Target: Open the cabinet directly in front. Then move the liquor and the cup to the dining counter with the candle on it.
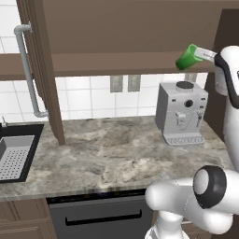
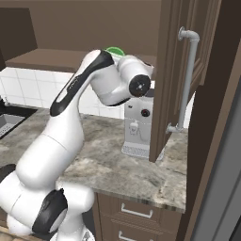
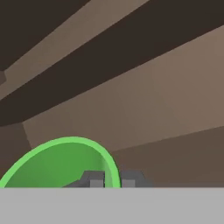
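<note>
My gripper (image 1: 200, 53) is shut on the rim of the green cup (image 1: 188, 57), which hangs tilted on its side at the front edge of the cabinet's lower shelf. In the hand view the cup's rim (image 3: 65, 159) sits between my fingertips (image 3: 94, 178), one inside and one outside the wall. From the right, the cup (image 2: 113, 50) peeks over my wrist. The cabinet stands open: one door (image 1: 44, 70) swung out on the left, the other door (image 2: 172, 80) on the right, with its silver bar handle (image 2: 188, 80). The liquor, the dining counter and the candle are out of view.
A grey coffee machine (image 1: 182, 112) stands on the marbled counter (image 1: 107, 154) right under the cup. A black sink (image 1: 14, 156) lies at the counter's left end. Brown drawers (image 2: 136, 212) and a dark dishwasher front (image 1: 102, 217) sit below.
</note>
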{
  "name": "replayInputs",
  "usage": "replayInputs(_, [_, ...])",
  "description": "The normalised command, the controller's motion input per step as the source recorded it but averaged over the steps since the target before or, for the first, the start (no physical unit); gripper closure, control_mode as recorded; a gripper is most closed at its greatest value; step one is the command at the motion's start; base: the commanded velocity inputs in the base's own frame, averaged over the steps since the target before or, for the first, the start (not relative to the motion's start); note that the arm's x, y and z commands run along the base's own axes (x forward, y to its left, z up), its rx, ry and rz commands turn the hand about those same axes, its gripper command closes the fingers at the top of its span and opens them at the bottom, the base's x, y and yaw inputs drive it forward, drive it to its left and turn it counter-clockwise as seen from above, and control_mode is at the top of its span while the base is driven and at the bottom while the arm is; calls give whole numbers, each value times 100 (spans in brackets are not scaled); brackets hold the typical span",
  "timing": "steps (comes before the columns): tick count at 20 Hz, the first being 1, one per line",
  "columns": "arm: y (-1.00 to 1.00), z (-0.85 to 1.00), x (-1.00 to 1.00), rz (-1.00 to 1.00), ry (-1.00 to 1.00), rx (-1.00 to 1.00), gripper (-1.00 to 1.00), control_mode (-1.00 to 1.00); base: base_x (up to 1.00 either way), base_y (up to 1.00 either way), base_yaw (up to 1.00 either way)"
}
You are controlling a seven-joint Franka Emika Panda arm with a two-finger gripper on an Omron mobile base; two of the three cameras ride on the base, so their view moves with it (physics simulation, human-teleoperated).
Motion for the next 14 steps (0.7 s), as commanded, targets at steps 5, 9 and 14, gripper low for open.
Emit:
replayInputs(5, [44,-6,-100,19,1,-6,100,-100,0,0,0])
replayInputs(9, [52,-11,-100,17,4,-10,100,-100,0,0,0])
replayInputs(14, [73,-27,-90,12,15,-19,100,-100,0,0,0])
